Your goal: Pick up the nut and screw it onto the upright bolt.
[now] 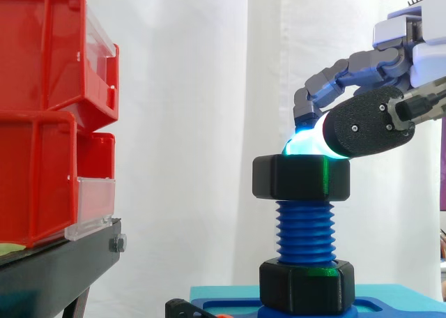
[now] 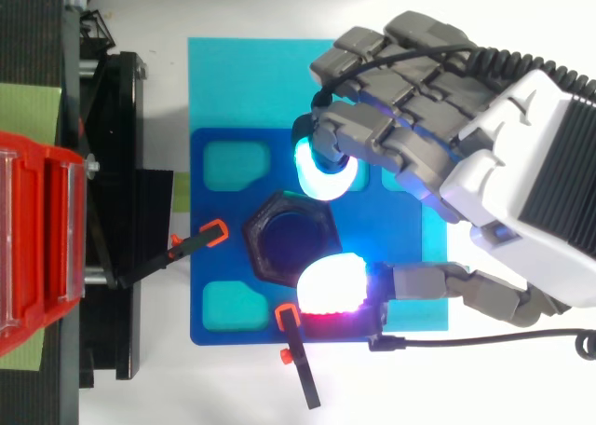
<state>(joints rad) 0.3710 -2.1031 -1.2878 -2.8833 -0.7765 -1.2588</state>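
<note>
Nut [image 1: 301, 177], black and hex-shaped, sits at the top of the upright blue threaded bolt [image 1: 304, 231], level, threads bare below it. From above, the nut [image 2: 261, 222] is at the middle of the blue plate [image 2: 214, 271].

Hand [image 2: 521, 164] comes in from the right and is curled over the nut. Fingers [image 2: 321, 173] pinch the nut at its upper rim. A cyan pad touches one side and the white-magenta thumb pad [image 2: 331, 283] touches the opposite side. In the side view the glowing pads rest right on the nut's top edge. The other fingers are bent and bunched above, off the nut.

A second black nut [image 1: 306, 284] sits at the foot of the bolt, against the plate, well apart from the upper one.

The plate has square pockets near its corners, teal inside. It lies on a teal mat [image 2: 251, 80] on the white surface [image 2: 372, 392]. Two black clamps with orange tips touch the plate, one [image 2: 191, 246] at its left edge and one [image 2: 300, 360] at its lower edge.

Stacked red bins [image 1: 49, 116] with clear front lips stand on a black stand [image 1: 56, 269] to the left, well apart from the bolt. Cannot tell what is in them.
</note>
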